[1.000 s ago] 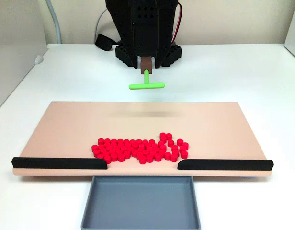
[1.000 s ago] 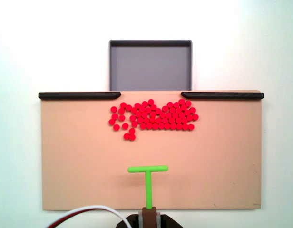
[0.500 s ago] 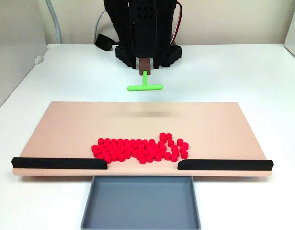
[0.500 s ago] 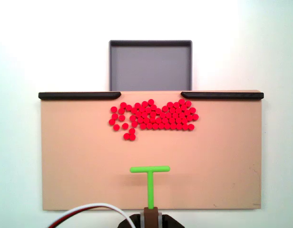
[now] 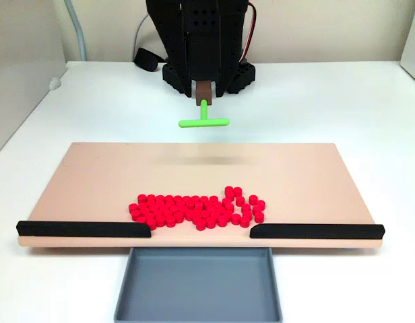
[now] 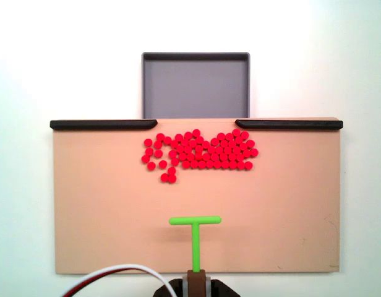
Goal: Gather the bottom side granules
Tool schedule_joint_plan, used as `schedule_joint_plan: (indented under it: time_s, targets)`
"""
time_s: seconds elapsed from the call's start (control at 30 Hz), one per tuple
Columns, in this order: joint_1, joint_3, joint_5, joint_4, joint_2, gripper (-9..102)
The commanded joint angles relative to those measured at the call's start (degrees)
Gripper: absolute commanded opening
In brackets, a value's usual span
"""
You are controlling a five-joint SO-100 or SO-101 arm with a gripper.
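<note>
Granules (image 5: 197, 211) sit mostly clustered near the tray gap, a few straggling; gripper (image 6: 195, 279) clamps the raised green T-tool (image 6: 195, 235), sweeping seemingly unfinished.

Looks like a lab or test bench, not a home: plain white table (image 5: 329, 101) against a bare wall, black 3D-printed arm (image 5: 204, 40) with exposed red and white wires (image 6: 116, 273). Purpose-made rig on it: tan board (image 6: 271, 210) with two black bars (image 6: 104, 124) leaving a gap over a grey tray (image 6: 195, 57), red pellets (image 6: 200, 152) as test material, green T-shaped tool (image 6: 195, 235) on the arm. Grey cable (image 5: 78, 30) runs up the wall at back left in a fixed view.
</note>
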Motion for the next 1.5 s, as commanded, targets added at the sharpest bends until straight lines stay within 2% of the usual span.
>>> schedule_joint_plan:
  time_s: [0.0,1.47]
  targets:
    - [0.26,-0.53,0.35,-0.26,-0.09,0]
    - [-1.49,0.0,2.9,-0.35,-1.41,0]
